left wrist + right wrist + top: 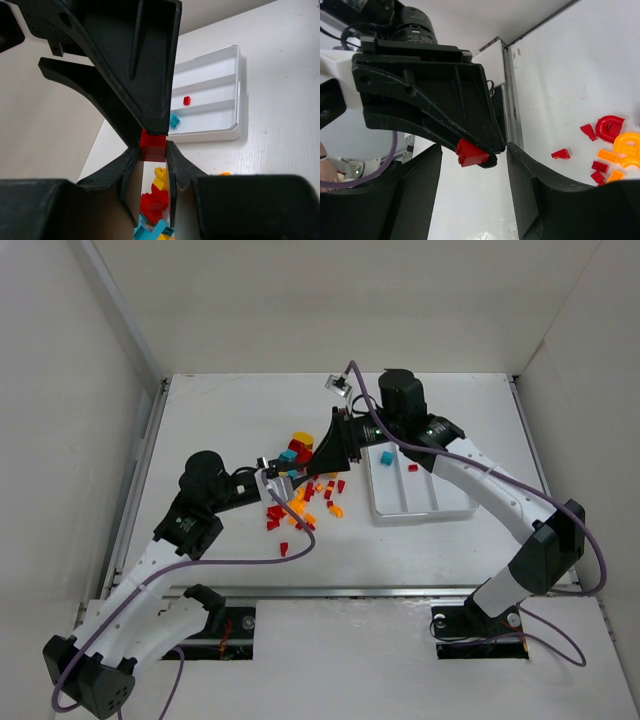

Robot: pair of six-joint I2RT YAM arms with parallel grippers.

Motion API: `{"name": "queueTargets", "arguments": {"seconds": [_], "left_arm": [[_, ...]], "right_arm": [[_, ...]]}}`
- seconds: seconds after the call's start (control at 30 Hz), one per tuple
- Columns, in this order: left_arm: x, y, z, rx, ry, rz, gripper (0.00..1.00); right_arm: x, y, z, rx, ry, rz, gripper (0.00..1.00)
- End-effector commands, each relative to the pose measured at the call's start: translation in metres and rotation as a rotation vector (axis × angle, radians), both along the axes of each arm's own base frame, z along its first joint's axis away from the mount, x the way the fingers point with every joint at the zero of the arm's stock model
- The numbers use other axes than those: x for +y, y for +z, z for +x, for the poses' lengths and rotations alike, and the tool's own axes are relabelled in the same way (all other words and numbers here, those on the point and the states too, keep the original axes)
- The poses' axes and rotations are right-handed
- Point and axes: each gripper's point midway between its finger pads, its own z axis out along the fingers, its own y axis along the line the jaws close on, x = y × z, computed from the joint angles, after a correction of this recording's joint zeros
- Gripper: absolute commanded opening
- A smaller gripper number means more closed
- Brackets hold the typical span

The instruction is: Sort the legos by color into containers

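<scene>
Your legos [305, 502] are red, orange-yellow and teal, table [230, 430] and tray [425, 512] plain white, cables [250, 561] purple, and there's a red lego [152, 146] between your black fingers [180, 170].

One white tray [415, 519], right of centre, and three compartments [420, 492] in it. Inside: one teal brick [386, 457], one red brick [412, 468], so two bricks. One loose heap [305, 495] at centre in red, orange-yellow and teal, too bunched to count. One raised red brick [152, 147]. Two arms: left arm [160, 550], right arm [490, 490].
</scene>
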Motion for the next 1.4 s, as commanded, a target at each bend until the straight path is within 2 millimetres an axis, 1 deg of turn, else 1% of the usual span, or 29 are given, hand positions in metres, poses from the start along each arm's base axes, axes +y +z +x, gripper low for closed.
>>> {"name": "queueTargets", "arguments": {"seconds": [0.0,0.13,0.2,0.43,0.47,0.57,0.6,0.67,0.7,0.73,0.77,0.8,0.83,0.87,0.9,0.93,0.97,1.0,1.03,1.07,1.1,1.13,1.17,1.2,1.23,1.27,1.3,1.33,1.37], "left_arm": [[-0.009,0.021,-0.011,-0.117,-0.09,-0.036,0.0],[-0.009,0.029,-0.011,-0.151,-0.09,-0.054,0.0],[-0.009,0.03,-0.01,-0.166,-0.09,-0.049,0.0],[-0.007,0.03,-0.002,-0.167,-0.05,-0.05,0.0],[-0.007,0.03,-0.002,-0.167,-0.05,-0.05,0.0],[-0.007,0.028,-0.002,-0.157,-0.05,-0.044,0.0],[-0.007,0.025,-0.002,-0.148,-0.05,-0.039,0.0],[-0.007,0.025,-0.002,-0.156,-0.05,-0.037,0.0],[-0.007,0.025,-0.002,-0.156,-0.05,-0.036,0.0],[-0.007,0.025,-0.002,-0.156,-0.05,-0.036,0.01],[-0.006,0.024,0.0,-0.148,-0.041,-0.032,0.12],[-0.006,0.023,0.0,-0.148,-0.041,-0.032,0.27],[-0.006,0.02,-0.001,-0.136,-0.041,-0.025,0.39],[-0.006,0.021,0.0,-0.146,-0.041,-0.022,0.61],[-0.006,0.022,-0.001,-0.141,-0.042,-0.019,0.72],[-0.005,0.019,-0.001,-0.129,-0.042,-0.012,0.81],[-0.005,0.019,-0.001,-0.139,-0.042,-0.009,0.89],[-0.004,0.016,0.0,-0.129,-0.033,-0.003,1.0],[-0.004,0.016,0.0,-0.128,-0.033,-0.002,1.0],[-0.003,0.016,0.002,-0.128,-0.021,-0.002,1.0],[-0.002,0.016,0.005,-0.108,0.004,-0.007,1.0],[-0.001,0.015,0.007,-0.1,0.016,-0.01,1.0],[0.001,0.013,0.011,-0.09,0.04,-0.003,1.0],[0.003,0.013,0.013,-0.09,0.053,-0.002,1.0],[0.003,0.007,0.014,-0.072,0.065,0.002,1.0],[0.005,-0.002,0.017,-0.056,0.083,0.012,1.0],[0.005,-0.002,0.018,-0.057,0.095,0.013,1.0],[0.01,-0.01,0.025,-0.04,0.14,0.028,1.0],[0.012,-0.01,0.028,-0.032,0.167,0.027,1.0]], "right_arm": [[-0.008,0.05,-0.014,-0.128,0.068,0.116,0.6],[-0.008,0.05,-0.015,-0.11,0.066,0.113,0.6],[-0.008,0.047,-0.014,-0.102,0.066,0.108,0.6],[-0.007,0.042,-0.012,-0.086,0.047,0.097,0.51],[-0.007,0.042,-0.012,-0.086,0.047,0.097,0.45],[-0.007,0.042,-0.012,-0.086,0.047,0.097,0.35],[-0.007,0.042,-0.012,-0.086,0.047,0.097,0.27],[-0.006,0.042,-0.01,-0.087,0.038,0.096,0.16],[-0.006,0.042,-0.008,-0.088,0.027,0.094,0.07],[-0.006,0.042,-0.008,-0.088,0.027,0.094,0.03],[-0.006,0.042,-0.006,-0.09,0.017,0.092,0.0],[-0.006,0.042,-0.006,-0.09,0.017,0.092,0.0],[-0.007,0.045,-0.007,-0.098,0.008,0.096,0.0],[-0.007,0.045,-0.007,-0.098,0.008,0.096,0.0],[-0.006,0.041,-0.005,-0.093,-0.004,0.089,0.0],[-0.007,0.044,-0.004,-0.102,-0.019,0.092,0.0],[-0.007,0.041,-0.004,-0.095,-0.019,0.086,0.0],[-0.007,0.04,0.0,-0.098,-0.043,0.082,0.0],[-0.007,0.036,0.0,-0.091,-0.043,0.077,0.0],[-0.008,0.031,0.006,-0.072,-0.07,0.065,0.0],[-0.009,0.031,0.005,-0.061,-0.083,0.062,0.0],[-0.016,0.026,0.019,-0.056,-0.132,0.051,0.0],[-0.018,0.016,0.024,-0.023,-0.155,0.033,0.0],[-0.021,0.012,0.027,0.001,-0.169,0.025,0.0],[-0.024,0.008,0.03,0.008,-0.179,0.02,0.0],[-0.027,0.004,0.039,0.02,-0.222,0.008,0.0],[-0.027,-0.004,0.042,0.029,-0.245,-0.006,0.0],[-0.028,-0.008,0.046,0.039,-0.273,-0.023,0.0],[-0.033,-0.022,0.055,0.061,-0.343,-0.084,0.0]]}}
